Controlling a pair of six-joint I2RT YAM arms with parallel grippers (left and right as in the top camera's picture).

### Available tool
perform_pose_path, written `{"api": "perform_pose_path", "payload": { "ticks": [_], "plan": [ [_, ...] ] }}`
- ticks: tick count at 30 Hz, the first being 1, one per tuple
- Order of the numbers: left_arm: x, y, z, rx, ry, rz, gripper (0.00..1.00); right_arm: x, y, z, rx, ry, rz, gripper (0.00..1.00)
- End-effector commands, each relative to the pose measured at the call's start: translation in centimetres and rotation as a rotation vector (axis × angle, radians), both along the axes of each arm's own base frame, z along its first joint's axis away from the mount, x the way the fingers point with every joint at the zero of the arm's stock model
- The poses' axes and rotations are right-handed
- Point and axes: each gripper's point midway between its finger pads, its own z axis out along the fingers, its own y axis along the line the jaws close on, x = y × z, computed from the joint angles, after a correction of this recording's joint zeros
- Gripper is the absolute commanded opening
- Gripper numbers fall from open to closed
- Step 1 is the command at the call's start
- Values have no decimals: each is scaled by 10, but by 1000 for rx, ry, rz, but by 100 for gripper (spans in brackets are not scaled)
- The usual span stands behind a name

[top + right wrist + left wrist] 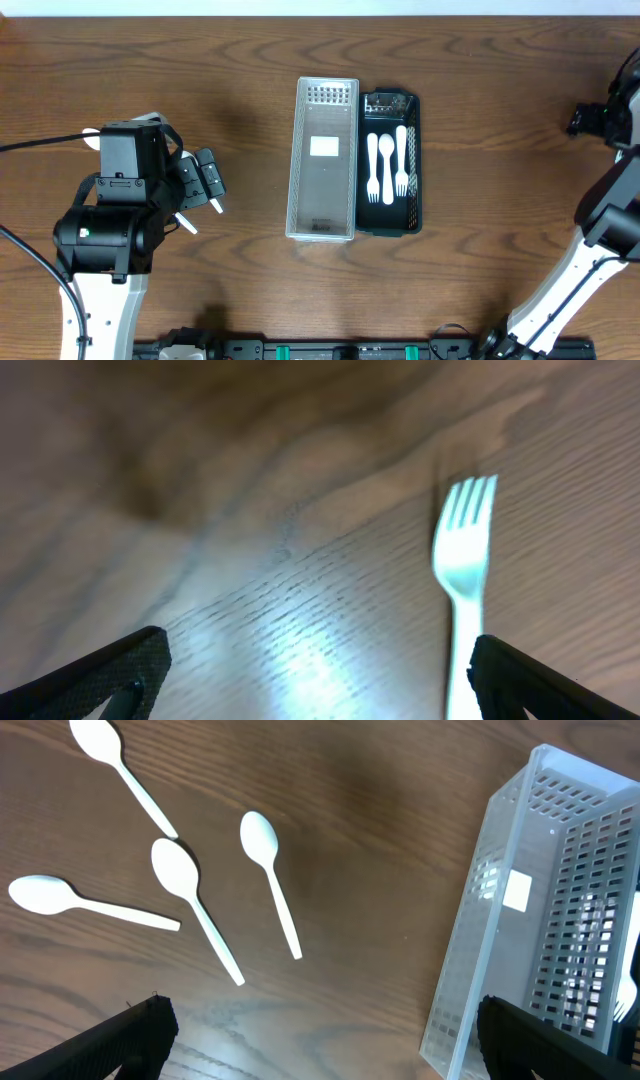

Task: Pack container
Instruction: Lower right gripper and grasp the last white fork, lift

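Hides, from overhead, nearly all of the spoons (195,905) beneath the left arm (110,230). Crops the right arm (610,200) at the frame's right edge. Cannot make out what fills the black tray's (414,150) top compartment: too small. Cuts the clear basket (540,920) at the left wrist view's right and bottom edges. Blurs the fork (462,560) on the right wrist, losing its handle below the frame.

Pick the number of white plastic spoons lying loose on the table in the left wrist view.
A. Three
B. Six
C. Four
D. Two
C: four white plastic spoons lie loose on the brown wooden table, beside the clear perforated plastic container.
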Motion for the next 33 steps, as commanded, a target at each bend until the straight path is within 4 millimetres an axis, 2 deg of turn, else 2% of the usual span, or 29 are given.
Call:
{"api": "perform_pose_path", "payload": {
  "ticks": [1,7,10,19,23,28,33],
  "plan": [
    [1,0,6,13,-10,-13,98,-6,-5,-8,-22,22,-75,99],
    [1,0,6,13,-10,-13,98,-14,-15,-7,-84,43,-150,99],
    [1,0,6,13,-11,-13,98,-28,-24,-3,-153,89,-222,99],
    [1,0,6,13,-11,-13,98,-47,-31,-1,-172,117,-341,99],
    [1,0,6,13,-11,-13,98,-50,-34,-1,-173,114,-356,99],
    [1,0,6,13,-10,-13,98,-56,-39,-7,-163,117,-368,99],
    [1,0,6,13,-11,-13,98,-54,-33,-32,-61,103,-272,99]
  ]
}}
